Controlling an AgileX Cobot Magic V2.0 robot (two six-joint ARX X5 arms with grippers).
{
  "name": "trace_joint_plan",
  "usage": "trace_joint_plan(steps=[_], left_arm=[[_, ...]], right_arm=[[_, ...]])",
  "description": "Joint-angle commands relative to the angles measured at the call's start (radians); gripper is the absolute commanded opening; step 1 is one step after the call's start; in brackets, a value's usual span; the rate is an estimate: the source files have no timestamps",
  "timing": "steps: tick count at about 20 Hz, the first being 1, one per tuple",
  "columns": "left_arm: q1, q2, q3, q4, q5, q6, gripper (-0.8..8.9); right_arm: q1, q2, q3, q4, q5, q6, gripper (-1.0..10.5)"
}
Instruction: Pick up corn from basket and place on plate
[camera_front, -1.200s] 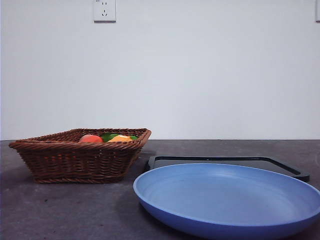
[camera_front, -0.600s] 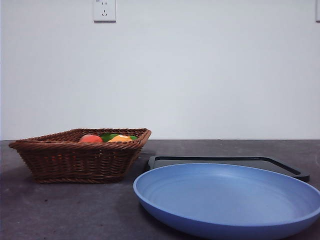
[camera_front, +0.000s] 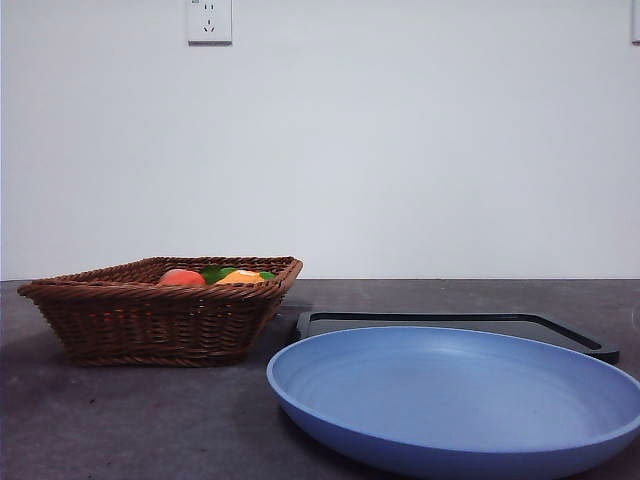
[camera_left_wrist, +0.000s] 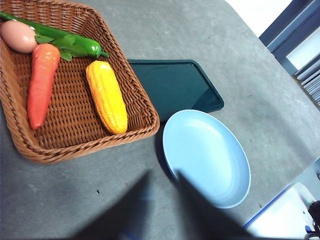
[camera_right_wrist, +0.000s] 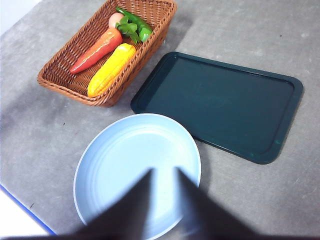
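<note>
Jaws of the left gripper (camera_left_wrist: 161, 181) and right gripper (camera_right_wrist: 164, 176) stand parted and empty, high above the bench. Ahead of the left jaws the corn (camera_left_wrist: 106, 96) lies in the basket (camera_left_wrist: 136, 90); the plate (camera_right_wrist: 105, 155) is bare beneath the right. Reaching is not yet begun; next comes a descent straddling the cob.

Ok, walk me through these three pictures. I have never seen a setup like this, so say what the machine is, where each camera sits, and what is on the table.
This is a robot with two arms at a table. One picture looks level across the table from low down; the other two come from cameras on the wrists, looking down. The dark blurred wedges at the bottom are the left end effector and the right end effector; both are open, high above the table and hold nothing. In the wicker basket lie the corn, a carrot, a green pepper and a pinkish round fruit. Beside it are a light-blue plate, bare, and a dark tray.
</note>
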Motion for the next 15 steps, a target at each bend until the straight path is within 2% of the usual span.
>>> trace_joint_plan(steps=[1,2,7,15], left_arm=[[-0.001,0.006,0.023,0.011,0.004,0.012,3.75],[-0.001,0.007,0.023,0.011,0.004,0.012,4.02],[-0.001,0.017,0.023,0.01,0.004,0.012,4.03],[-0.001,0.019,0.023,0.011,0.004,0.012,4.03]], right_arm=[[0.003,0.014,0.017,0.012,-0.001,-0.007,3.1],[0.003,0.025,0.017,0.011,-0.001,-0.002,3.1],[0.005,0.134,0.018,0.011,-0.002,0.024,3.1],[0.076,0.457,0.018,0.068,-0.002,0.042,3.1]])
